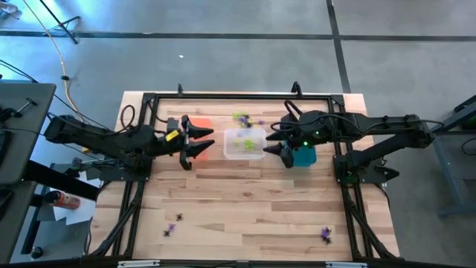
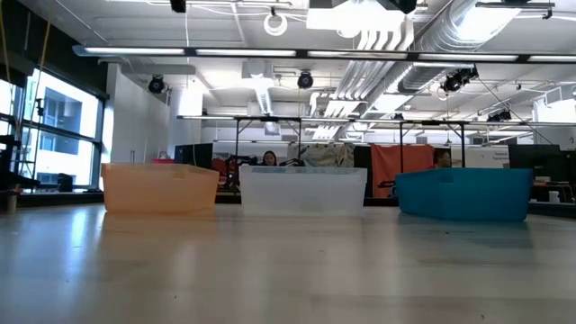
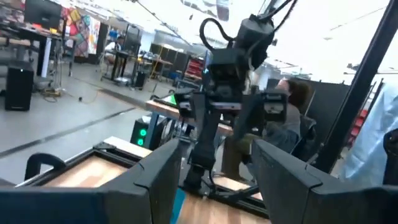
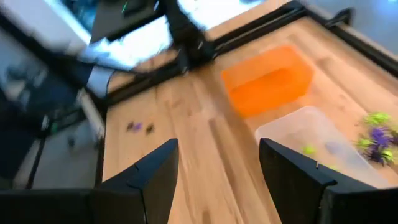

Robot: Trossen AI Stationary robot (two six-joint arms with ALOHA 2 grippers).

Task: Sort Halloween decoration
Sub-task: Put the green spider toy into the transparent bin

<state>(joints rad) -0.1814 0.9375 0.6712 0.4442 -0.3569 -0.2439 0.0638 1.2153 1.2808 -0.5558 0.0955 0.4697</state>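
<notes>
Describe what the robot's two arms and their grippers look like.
Both arms are dark, jointed and matte, with black cables looping along them. The left gripper has pointed black fingers and a yellow tag just behind them. The right gripper looks alike, with a small green light glowing near its wrist.

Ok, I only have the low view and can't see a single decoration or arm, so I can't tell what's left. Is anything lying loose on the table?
Observer: Yes. On your side of the bins, purple pieces lie on the table at the left, and another purple piece at the right.
Operator: Anything by the bins?
Observer: A green and purple cluster lies just behind the clear bin, which holds green pieces.
Operator: And the arms?
Observer: The left gripper hangs open over the orange bin; the right gripper hangs open between the clear bin and the teal bin.
</notes>
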